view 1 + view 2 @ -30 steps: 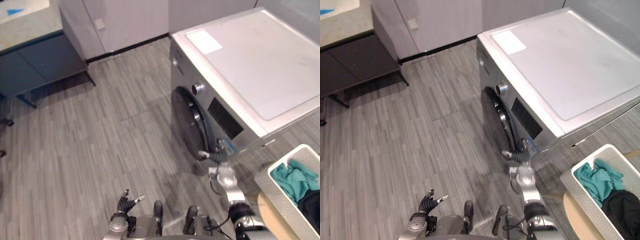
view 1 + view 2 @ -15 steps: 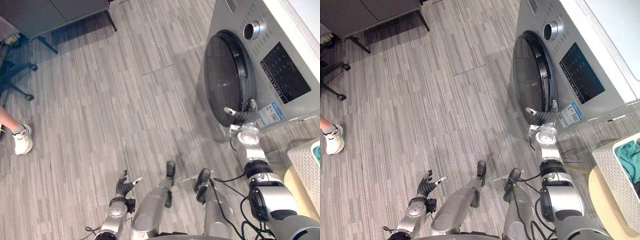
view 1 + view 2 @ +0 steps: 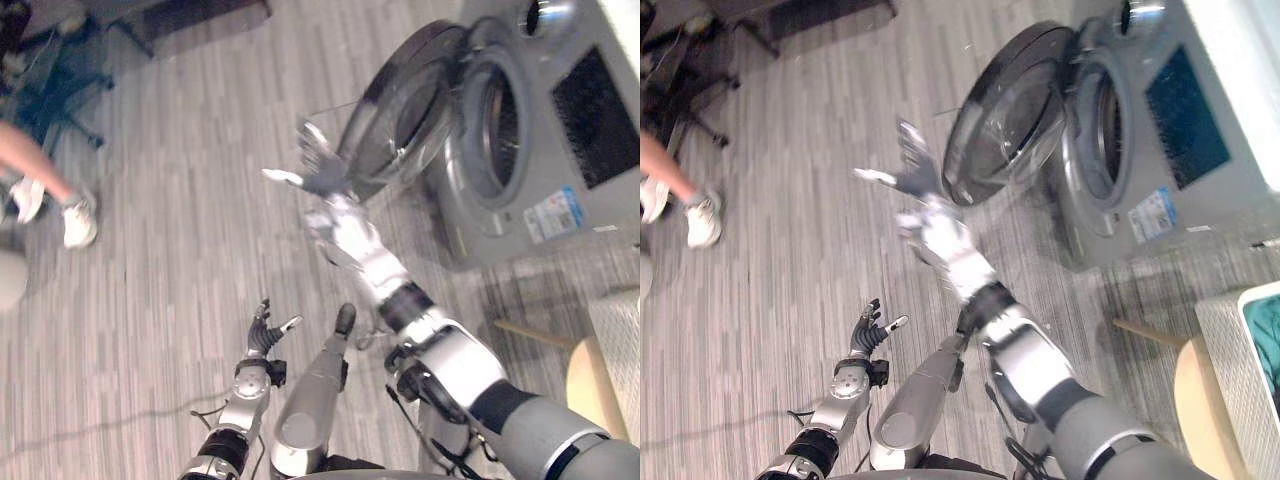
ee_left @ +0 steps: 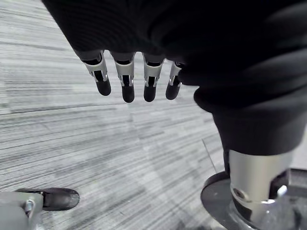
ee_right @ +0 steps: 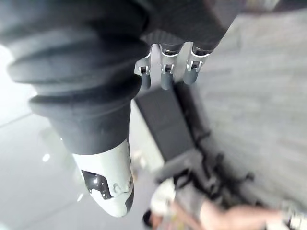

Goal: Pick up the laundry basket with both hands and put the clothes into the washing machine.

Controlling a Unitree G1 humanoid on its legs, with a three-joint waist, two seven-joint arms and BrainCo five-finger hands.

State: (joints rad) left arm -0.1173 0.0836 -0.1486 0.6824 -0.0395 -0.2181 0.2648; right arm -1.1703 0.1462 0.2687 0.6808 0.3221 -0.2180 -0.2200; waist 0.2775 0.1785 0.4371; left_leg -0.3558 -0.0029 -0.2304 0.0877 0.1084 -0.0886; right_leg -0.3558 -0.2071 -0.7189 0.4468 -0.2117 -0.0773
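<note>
Plainly the right hand is spread wide, fingers straight and holding nothing, just beside the rim of the open door of the washing machine. The left hand hangs lower, relaxed and empty, over the grey plank floor. Well to the right hand's right, the laundry basket with teal clothes sits on a pale round stool. A person's leg shows far left.

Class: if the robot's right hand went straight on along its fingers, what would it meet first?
Probably nothing near: the right hand points over bare floor, beside the washing machine door, toward the dark cabinet far off; depth is unclear.
</note>
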